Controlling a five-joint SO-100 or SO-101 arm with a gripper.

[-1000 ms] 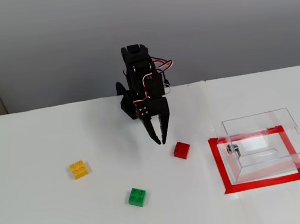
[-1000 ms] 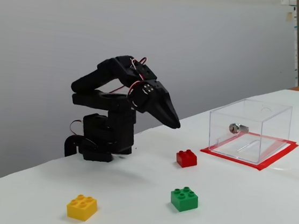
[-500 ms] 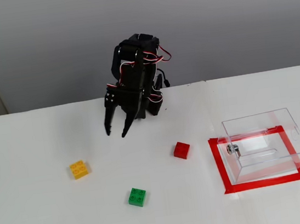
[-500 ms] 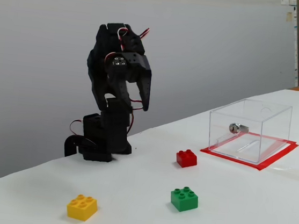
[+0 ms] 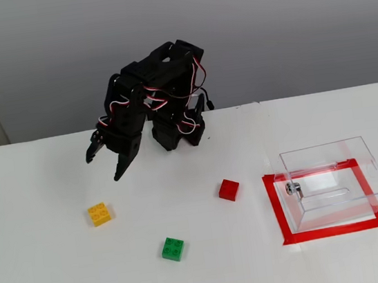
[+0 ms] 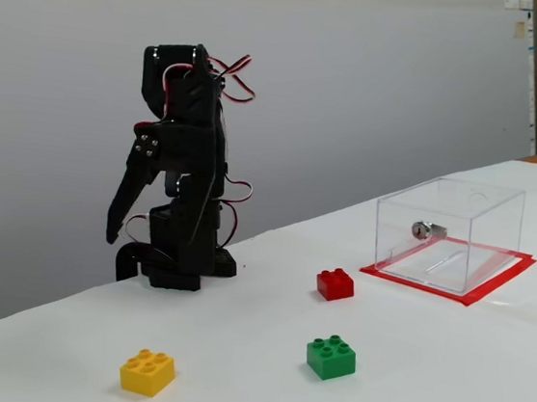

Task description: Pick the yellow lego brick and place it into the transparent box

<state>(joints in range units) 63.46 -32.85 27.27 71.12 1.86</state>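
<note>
The yellow lego brick [image 5: 99, 214] lies on the white table, left of the middle; in the other fixed view it lies at the front [image 6: 147, 373]. The transparent box [image 5: 362, 160] stands empty at the right, with a metal knob on its side; it also shows in the other fixed view [image 6: 494, 222]. My black gripper [image 5: 106, 164] hangs open and empty above the table, behind the yellow brick and well apart from it. In the other fixed view the gripper [image 6: 118, 245] points down close to the arm's base.
A green brick [image 5: 173, 249] [image 6: 331, 357] lies toward the front, and a red brick [image 5: 229, 189] [image 6: 335, 283] lies between the arm and the box. Red tape [image 5: 280, 213] [image 6: 492, 285] frames the box's footprint. The arm's base [image 5: 177, 132] stands at the back.
</note>
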